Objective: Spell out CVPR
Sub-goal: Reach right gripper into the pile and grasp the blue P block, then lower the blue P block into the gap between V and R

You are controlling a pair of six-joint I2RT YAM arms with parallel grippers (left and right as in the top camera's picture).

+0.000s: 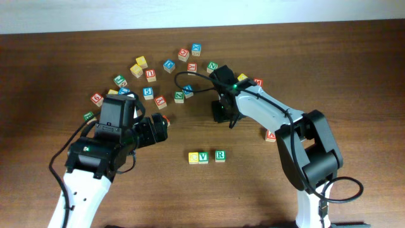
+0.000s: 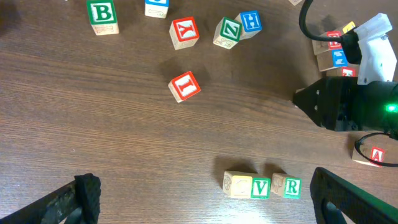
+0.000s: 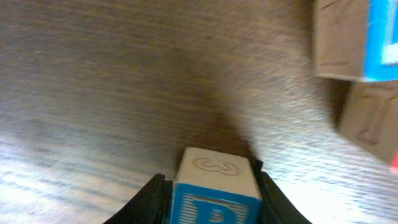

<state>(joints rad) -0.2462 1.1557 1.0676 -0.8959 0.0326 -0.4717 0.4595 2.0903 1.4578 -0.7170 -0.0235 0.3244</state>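
Right tool [image 3: 211,196] clamps blue P cube [image 3: 216,180]; left tool [image 2: 206,198] wide open. Gap between V cube [image 2: 260,186] and R cube [image 2: 291,186] looks tight, so inserting P may shove them.

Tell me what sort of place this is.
Likely a robotics lab workbench: a left arm and right arm at a wooden table scattered with alphabet cubes.
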